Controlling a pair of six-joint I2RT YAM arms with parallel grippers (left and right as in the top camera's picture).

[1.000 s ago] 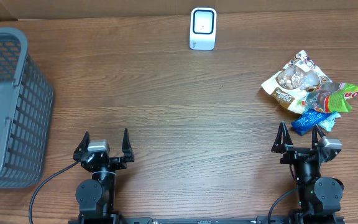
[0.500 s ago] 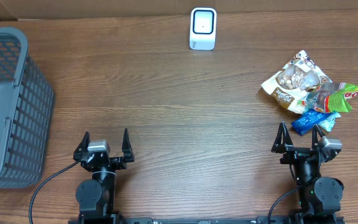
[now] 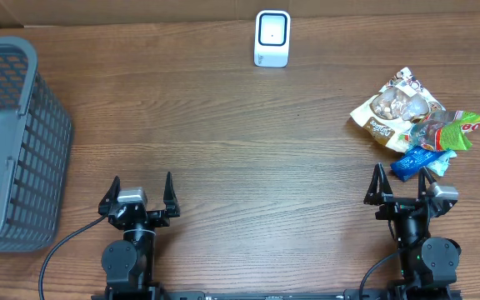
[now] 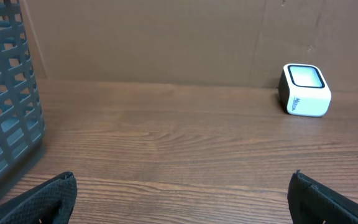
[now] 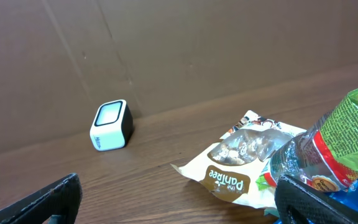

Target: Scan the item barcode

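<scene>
open tabletop between basket and snacks

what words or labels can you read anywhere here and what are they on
"PaniRee", as best it reads, on the tan snack bag; the smaller word before it is blurred.
Scanner: small dark logo on its side, too small to read.
Bottle: label print blurred.
Green packet: characters not clear enough to read.
Blue packet: print too small.
</scene>
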